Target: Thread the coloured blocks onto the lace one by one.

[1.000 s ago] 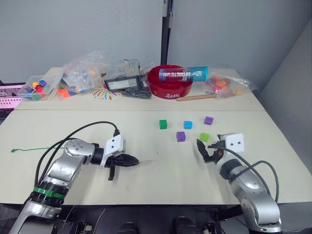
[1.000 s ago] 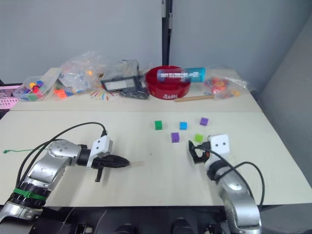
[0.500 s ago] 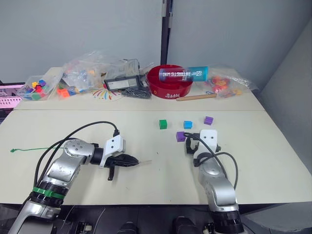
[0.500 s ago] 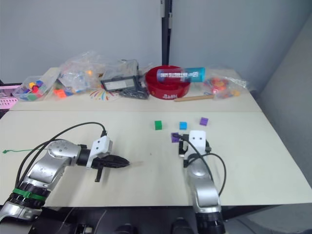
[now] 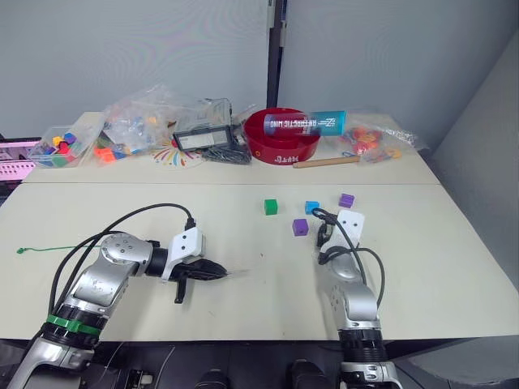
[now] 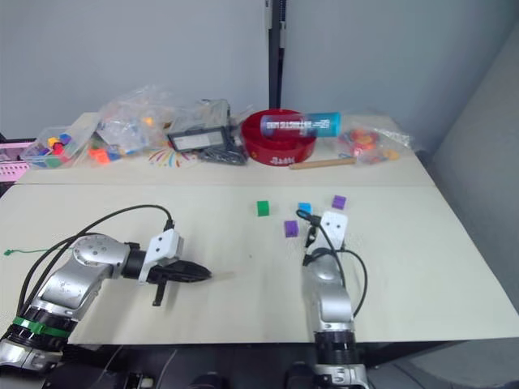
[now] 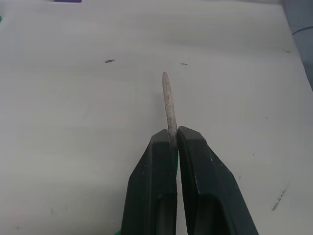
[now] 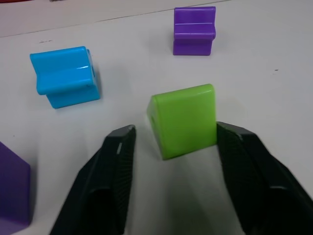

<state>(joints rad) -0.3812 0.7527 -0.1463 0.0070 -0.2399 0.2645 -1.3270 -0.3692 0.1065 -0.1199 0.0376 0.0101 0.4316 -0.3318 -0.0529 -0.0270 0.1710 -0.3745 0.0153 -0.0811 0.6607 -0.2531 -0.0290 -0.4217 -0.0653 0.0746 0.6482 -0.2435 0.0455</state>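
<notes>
Lime green plastic makes up the little cube [image 8: 183,120] that sits between the two spread fingers of the right pincer [image 8: 178,161]. The fingers do not touch it yet. It looks light and hard, with smooth sides, so it could slip or tip if it is squeezed off-centre. I think the best hold is on its two flat sides, so the hole stays free.

Just beyond the right pincer lie a blue cube [image 8: 65,76] and a purple cube [image 8: 194,30]. Another purple cube [image 8: 13,196] is close beside its one finger and could get bumped. The dark green cube [image 5: 271,207] sits further off.

The left pincer [image 7: 172,139] is pressed together on the lace [image 5: 49,248], with the stiff pale tip [image 7: 168,100] poking out in front. The tip looks firm, but the green cord behind is thin and floppy and trails across the pale surface [image 5: 243,308].
</notes>
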